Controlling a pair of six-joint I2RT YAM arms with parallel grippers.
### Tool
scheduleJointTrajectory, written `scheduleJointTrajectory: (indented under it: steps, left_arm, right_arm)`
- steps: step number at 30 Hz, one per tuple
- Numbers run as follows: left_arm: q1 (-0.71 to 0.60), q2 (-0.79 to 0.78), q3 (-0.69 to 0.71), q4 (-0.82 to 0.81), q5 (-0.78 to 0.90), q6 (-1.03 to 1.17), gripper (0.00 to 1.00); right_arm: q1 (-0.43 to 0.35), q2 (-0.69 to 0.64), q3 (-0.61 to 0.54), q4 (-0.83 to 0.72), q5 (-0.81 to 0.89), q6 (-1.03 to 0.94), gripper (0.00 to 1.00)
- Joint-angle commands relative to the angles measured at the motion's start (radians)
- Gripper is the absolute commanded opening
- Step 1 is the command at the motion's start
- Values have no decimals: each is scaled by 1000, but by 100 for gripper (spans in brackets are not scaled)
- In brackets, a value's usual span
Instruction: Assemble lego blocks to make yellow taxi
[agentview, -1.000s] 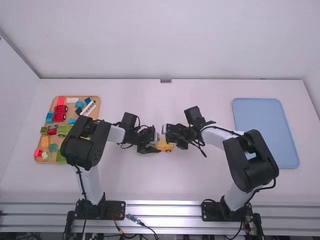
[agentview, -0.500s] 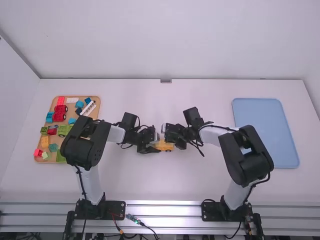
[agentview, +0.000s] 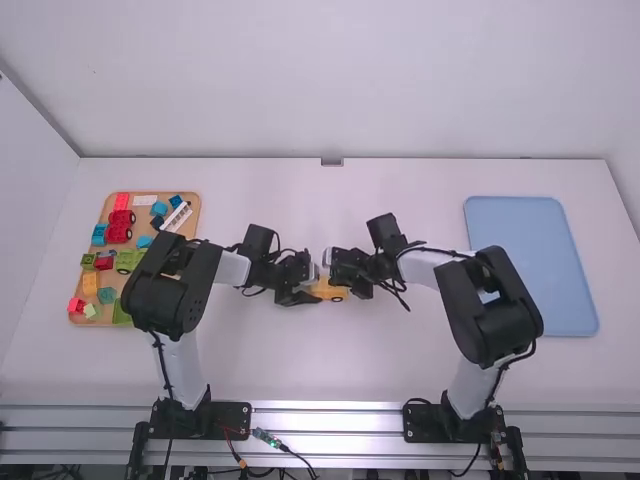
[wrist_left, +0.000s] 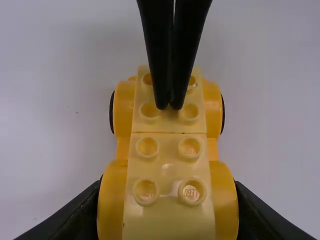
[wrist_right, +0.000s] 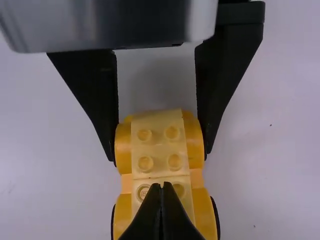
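High view: right arm (agentview: 500, 325) shifted toward middle; yellow car (agentview: 331, 291) unmoved.

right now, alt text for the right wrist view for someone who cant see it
Yellow wheeled lego car base on a white table, topped by two paler yellow studded blocks end to end. The left gripper clasps the sides of one end; the right gripper, fingers shut, is over the other end's block.

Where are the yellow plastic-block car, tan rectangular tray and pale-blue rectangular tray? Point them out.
Yellow plastic-block car (wrist_left: 168, 168): left wrist view, studded top.
Tan rectangular tray (agentview: 191, 228): high view, bare surface by right edge.
Pale-blue rectangular tray (agentview: 533, 265): high view, bare middle.
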Motion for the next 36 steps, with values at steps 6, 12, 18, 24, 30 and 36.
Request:
scheduleJointTrajectory:
  steps: [6,12,18,24,30,36]
  left_arm:
    - [-3,10,4,16,13,-41,41]
    - [-3,10,4,16,13,-40,37]
    - [-3,10,4,14,13,-41,36]
    - [-3,10,4,15,13,-40,36]
    - [-3,10,4,16,12,-38,37]
    - [-3,10,4,15,-26,-41,62]
  right_arm:
    - [-8,134,-31,11,94,-39,0]
    - [-44,72,-18,-47,37,-99,0]
    - [-104,-36,-23,-71,-95,-190,0]
    - [-175,-185,-21,-81,-138,-188,0]
    - [-215,-261,-25,-139,-139,-187,0]
    - [-215,-262,-24,-124,-138,-129,99]
